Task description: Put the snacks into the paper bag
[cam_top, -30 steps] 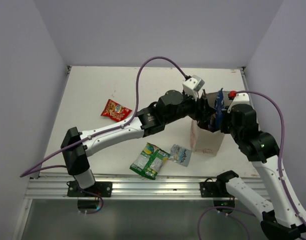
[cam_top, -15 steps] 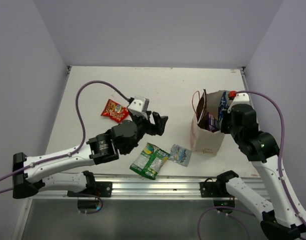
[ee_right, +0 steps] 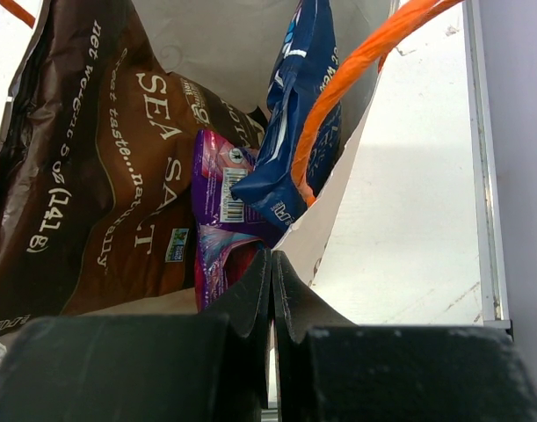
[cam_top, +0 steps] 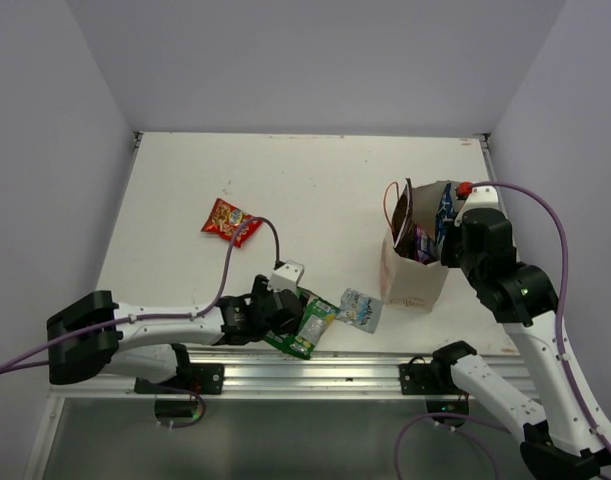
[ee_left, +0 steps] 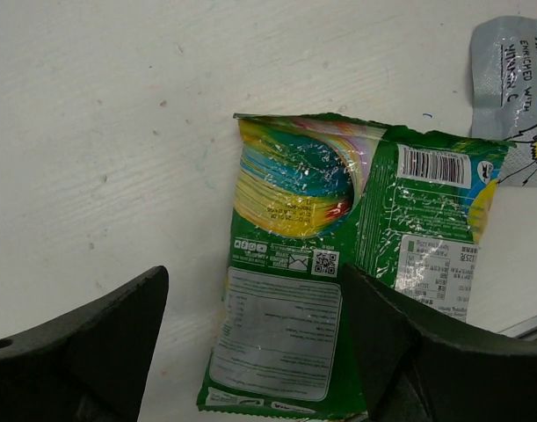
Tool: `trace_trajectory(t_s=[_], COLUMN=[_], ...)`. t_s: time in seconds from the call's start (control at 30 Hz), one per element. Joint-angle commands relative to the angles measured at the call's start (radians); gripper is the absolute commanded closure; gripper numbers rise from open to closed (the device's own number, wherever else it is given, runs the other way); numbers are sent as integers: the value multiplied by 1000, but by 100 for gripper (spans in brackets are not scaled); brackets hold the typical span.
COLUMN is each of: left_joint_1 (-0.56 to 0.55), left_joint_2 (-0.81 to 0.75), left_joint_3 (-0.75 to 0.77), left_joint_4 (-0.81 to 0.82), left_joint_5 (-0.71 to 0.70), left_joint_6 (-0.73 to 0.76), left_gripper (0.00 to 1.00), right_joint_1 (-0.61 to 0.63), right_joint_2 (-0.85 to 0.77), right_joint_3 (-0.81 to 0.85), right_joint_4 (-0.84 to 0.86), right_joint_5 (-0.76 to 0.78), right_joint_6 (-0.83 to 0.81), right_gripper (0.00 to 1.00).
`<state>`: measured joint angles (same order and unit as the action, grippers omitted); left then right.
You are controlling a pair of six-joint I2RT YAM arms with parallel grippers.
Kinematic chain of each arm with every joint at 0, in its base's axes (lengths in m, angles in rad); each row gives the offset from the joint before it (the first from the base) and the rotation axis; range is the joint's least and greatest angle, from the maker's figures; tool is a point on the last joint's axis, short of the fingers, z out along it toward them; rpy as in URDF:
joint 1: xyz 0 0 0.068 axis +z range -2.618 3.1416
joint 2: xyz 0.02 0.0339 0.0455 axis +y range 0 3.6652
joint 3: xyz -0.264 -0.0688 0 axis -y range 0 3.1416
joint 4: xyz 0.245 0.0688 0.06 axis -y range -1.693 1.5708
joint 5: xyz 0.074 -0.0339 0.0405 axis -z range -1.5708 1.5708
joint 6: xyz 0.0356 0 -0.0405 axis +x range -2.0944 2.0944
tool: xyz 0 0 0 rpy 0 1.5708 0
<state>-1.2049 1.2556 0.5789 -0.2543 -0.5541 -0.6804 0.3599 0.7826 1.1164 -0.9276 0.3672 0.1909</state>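
A green snack packet (ee_left: 281, 290) lies flat near the table's front edge. My left gripper (ee_left: 250, 290) is open, low over the green packet (cam_top: 303, 325), one finger past its left edge, the other over its middle. A silver-blue packet (cam_top: 361, 309) lies just right of it, and a red packet (cam_top: 230, 221) lies farther back left. The white paper bag (cam_top: 410, 282) stands at the right, holding a brown packet (ee_right: 92, 176), a purple one (ee_right: 217, 202) and a blue one (ee_right: 299, 114). My right gripper (ee_right: 272, 257) is shut on the bag's rim (ee_right: 334, 215).
The bag's orange-red string handle (ee_right: 356, 75) arches over the blue packet. The metal rail (cam_top: 315, 375) runs along the table's front edge, just below the green packet. Walls close the table at the left, back and right.
My left arm pulled away from the bag, swung left and came down to the front edge over the green packet, its gripper open. The right arm and bag stayed put.
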Motion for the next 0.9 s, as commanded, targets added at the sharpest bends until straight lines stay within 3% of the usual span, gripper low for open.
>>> trace_trajectory(t_s=[0.0,0.23,0.33,0.37,0.43,0.6,0.7,0.87], left_joint_1=[-1,-1,-1,-1,-2,-2,-1,-1], left_joint_2=[18,88,114,119,128,61,28,112], left_joint_3=[-46,-83,-94,-91,-80,-1,181,654], left_joint_4=[125,210,277,285,274,176,101,41], left_joint_5=[60,140,181,181,171,109,8,-99], left_joint_6=[-44,-56,-50,-50,-61,-24,76,266], left_gripper=[17,17,28,57,100,100,100,100], right_joint_1=[2,2,2,4,2,2,2,2], right_joint_2=[-11,-8,-6,-9,-9,-6,-5,-6], right_joint_3=[20,22,20,20,20,20,16,17], right_joint_4=[18,18,19,21,18,19,21,21], right_joint_5=[-16,-16,-16,-16,-16,-16,-16,-19], right_joint_6=[-5,-5,-5,-5,-4,-5,-4,-4], right_gripper=[100,100,100,100,100,100,100,100])
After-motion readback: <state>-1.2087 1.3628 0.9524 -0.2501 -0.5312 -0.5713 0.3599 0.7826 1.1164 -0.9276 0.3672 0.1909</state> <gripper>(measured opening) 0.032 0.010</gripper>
